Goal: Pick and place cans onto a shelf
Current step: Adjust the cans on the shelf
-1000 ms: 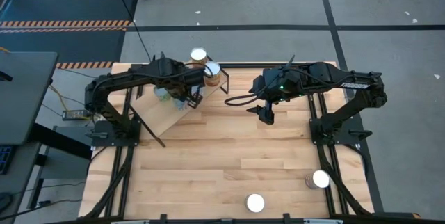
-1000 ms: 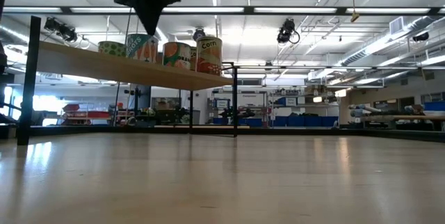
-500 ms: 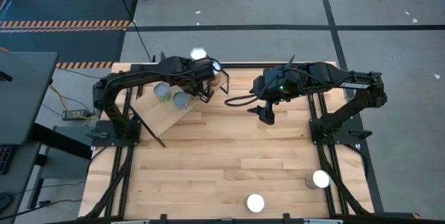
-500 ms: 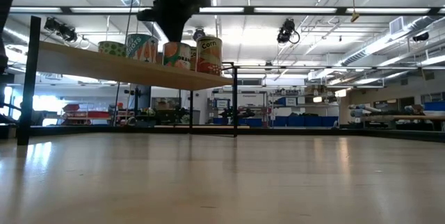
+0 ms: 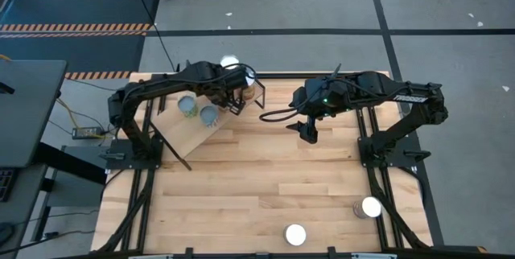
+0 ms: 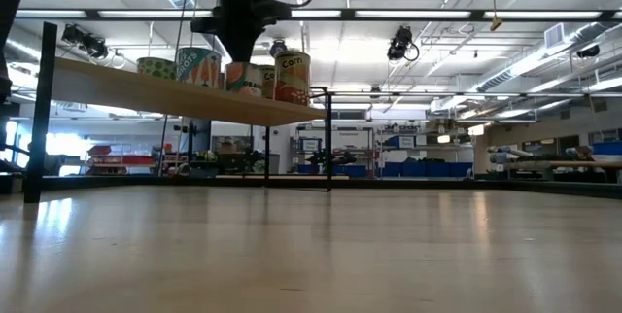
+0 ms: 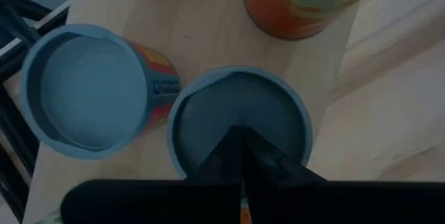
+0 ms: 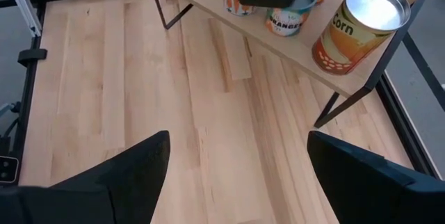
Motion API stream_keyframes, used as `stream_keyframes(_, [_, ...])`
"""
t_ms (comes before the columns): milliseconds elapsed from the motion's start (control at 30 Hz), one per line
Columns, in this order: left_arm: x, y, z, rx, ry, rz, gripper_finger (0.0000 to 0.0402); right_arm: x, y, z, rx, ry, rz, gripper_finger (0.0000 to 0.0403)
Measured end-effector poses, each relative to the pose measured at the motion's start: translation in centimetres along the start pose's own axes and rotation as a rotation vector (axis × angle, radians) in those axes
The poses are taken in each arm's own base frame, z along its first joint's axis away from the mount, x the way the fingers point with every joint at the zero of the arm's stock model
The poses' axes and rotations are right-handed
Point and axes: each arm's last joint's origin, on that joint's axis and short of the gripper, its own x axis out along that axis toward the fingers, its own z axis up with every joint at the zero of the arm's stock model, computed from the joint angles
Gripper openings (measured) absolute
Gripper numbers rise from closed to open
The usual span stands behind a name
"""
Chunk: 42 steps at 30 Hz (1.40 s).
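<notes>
From overhead I see the shelf [image 5: 197, 126] sitting at the table's [image 5: 265, 187] ten o'clock corner, a tilted light-wood plank on black bracket legs, with several cans standing on it. Two silver-topped cans [image 5: 187, 106] sit side by side near the plank's middle, and two more [image 5: 231, 63] stand at its one o'clock end by the table's far rail. My left gripper [image 5: 235, 98] hangs over the middle of the shelf, directly above one can; in its wrist view the round can top [image 7: 240, 123] fills the space just beyond the dark fingers [image 7: 240, 161], which meet in a closed point with nothing between them, and a second can top [image 7: 87, 88] sits touching or just beside it. In the level view the same gripper [image 6: 238, 36] hangs just above the row of labelled cans [image 6: 292, 78] on the plank [image 6: 175, 97]; I cannot tell whether it touches a lid. My right gripper [image 5: 308, 133] waits above bare table near the centre, at roughly twelve o'clock, and its fingers [image 8: 132, 165] are spread wide and empty; its camera looks across to the shelf's end, where a corn-labelled can [image 8: 358, 26] stands at the corner. Two further cans remain on the tabletop well apart from the shelf: one [image 5: 295, 234] at six o'clock near the front edge, another [image 5: 369, 207] at five o'clock beside the right rail.
</notes>
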Motion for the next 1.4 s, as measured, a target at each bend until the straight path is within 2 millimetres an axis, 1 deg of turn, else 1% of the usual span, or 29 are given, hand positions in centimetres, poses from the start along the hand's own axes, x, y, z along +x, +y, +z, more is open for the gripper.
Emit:
stream_keyframes(500, [-0.08,-0.25,-0.15,0.016,0.007,-0.020,0.0007,0.00,0.00,0.02,0.027,-0.003,0.000,0.0348])
stream_keyframes(700, [-0.54,-0.11,-0.30,0.006,0.015,-0.055,0.0007,0.00,0.00,0.03,0.026,-0.003,0.001,0.0348])
stream_keyframes(1400, [-0.68,0.04,-0.03,0.002,-0.025,-0.044,0.0007,0.00,0.01,0.02,0.021,-0.003,0.000,0.0348])
